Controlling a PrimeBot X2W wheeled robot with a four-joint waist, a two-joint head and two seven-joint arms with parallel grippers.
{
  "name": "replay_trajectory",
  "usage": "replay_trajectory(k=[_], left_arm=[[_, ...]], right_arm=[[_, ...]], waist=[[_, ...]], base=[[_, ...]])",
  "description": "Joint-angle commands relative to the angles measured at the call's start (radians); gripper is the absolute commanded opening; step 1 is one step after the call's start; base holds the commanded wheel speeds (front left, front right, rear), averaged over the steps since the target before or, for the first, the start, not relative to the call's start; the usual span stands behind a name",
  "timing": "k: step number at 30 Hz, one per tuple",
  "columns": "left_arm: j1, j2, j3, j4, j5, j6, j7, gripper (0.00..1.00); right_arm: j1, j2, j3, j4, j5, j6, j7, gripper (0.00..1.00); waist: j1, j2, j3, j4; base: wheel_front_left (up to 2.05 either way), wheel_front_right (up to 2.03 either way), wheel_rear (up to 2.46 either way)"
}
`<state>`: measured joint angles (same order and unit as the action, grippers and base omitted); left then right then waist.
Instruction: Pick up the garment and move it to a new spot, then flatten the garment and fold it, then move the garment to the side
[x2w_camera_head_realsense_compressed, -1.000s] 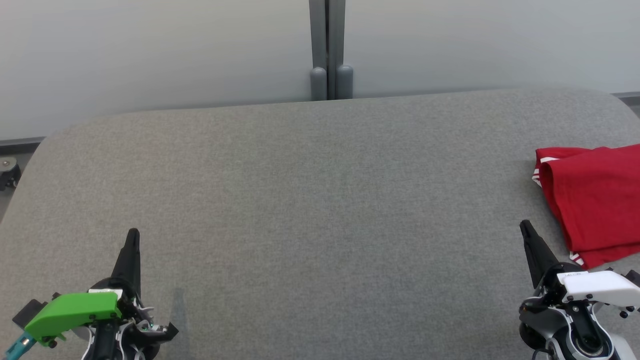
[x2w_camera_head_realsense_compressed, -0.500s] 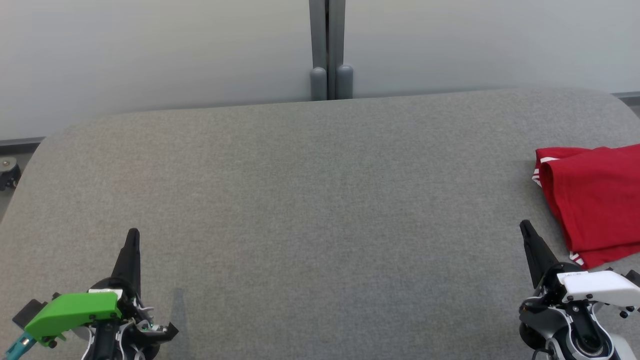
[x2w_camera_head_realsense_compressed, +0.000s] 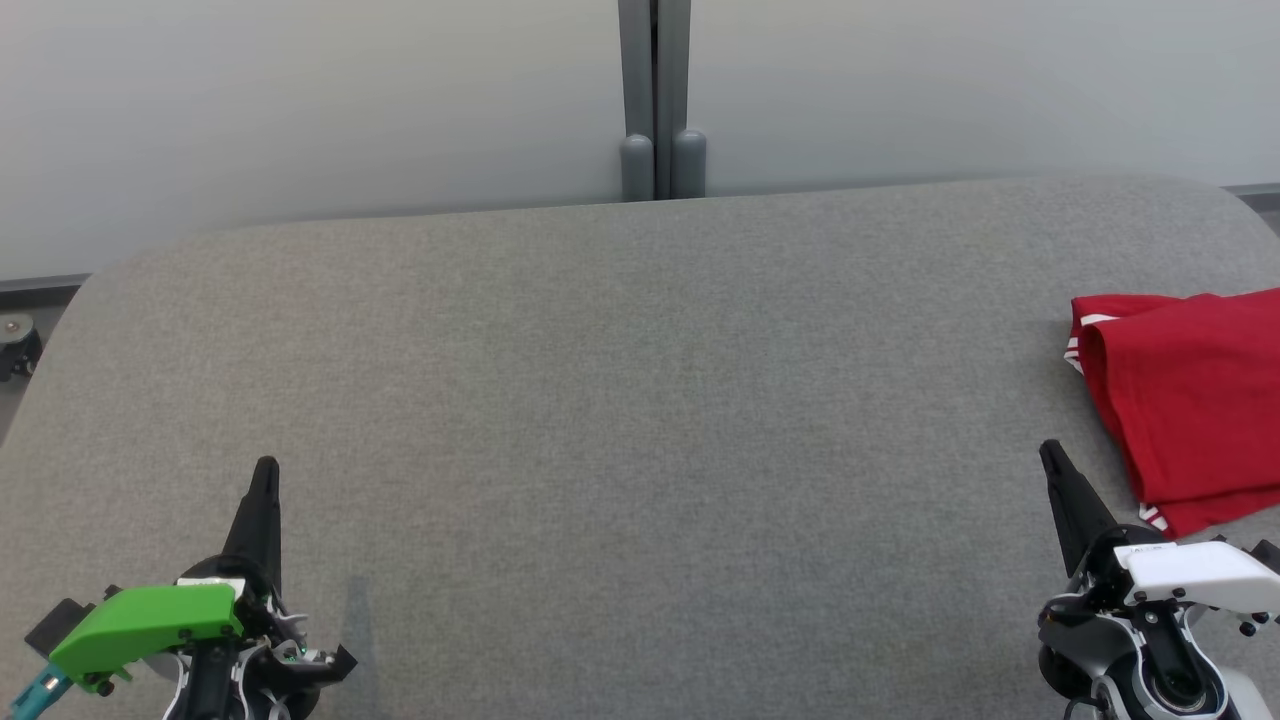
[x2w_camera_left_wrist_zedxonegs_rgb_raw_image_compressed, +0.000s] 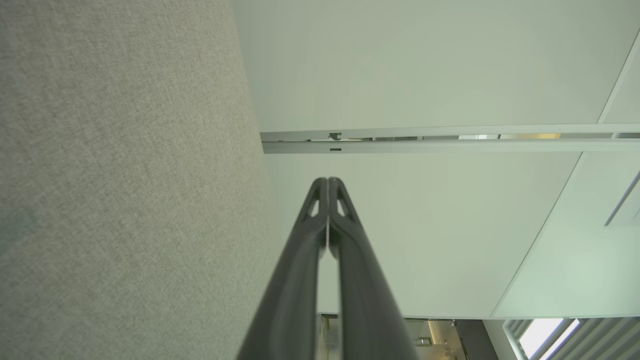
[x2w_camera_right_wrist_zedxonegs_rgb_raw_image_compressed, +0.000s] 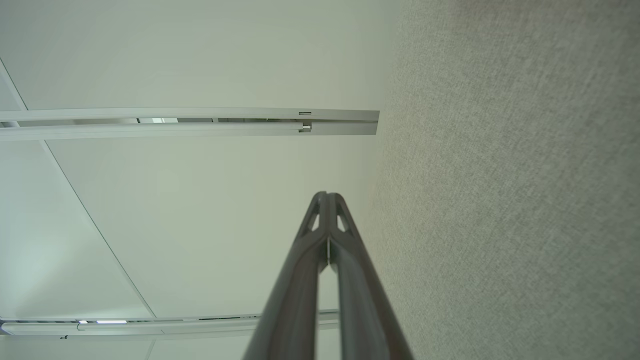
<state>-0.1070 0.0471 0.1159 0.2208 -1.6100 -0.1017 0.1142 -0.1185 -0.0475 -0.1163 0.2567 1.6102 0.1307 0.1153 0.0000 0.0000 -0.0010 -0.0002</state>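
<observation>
Presently: garment (x2w_camera_head_realsense_compressed: 1185, 400), red with white trim, folded, is lying at the right edge of the grey surface (x2w_camera_head_realsense_compressed: 640, 400), partly running out of the head view. Left pincer (x2w_camera_head_realsense_compressed: 266, 465), green-capped, is sitting at the near left, fingers pressed together, gripping nothing. Right pincer (x2w_camera_head_realsense_compressed: 1047, 450), white-capped, is sitting at the near right, close to the garment's near corner, likewise closed and empty. Both are pointing toward the pale far wall (x2w_camera_head_realsense_compressed: 300, 100), where a grey post (x2w_camera_head_realsense_compressed: 655, 100) is standing behind the surface's far edge.
</observation>
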Motion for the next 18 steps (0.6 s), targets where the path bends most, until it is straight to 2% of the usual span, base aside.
replay_trajectory(k=[1, 18], left_arm=[[-0.01, 0.006, 0.003, -0.003, -0.003, -0.003, 0.004, 0.0], [-0.01, 0.006, 0.003, -0.003, -0.003, -0.003, 0.004, 0.0]], right_arm=[[-0.007, -0.005, -0.002, -0.004, 0.002, 0.0, 0.004, 0.0], [-0.007, -0.005, -0.002, -0.004, 0.002, 0.0, 0.004, 0.0]], waist=[[0.0, 0.0, 0.0, 0.0], [0.0, 0.0, 0.0, 0.0]], base=[[0.0, 0.0, 0.0], [0.0, 0.0, 0.0]])
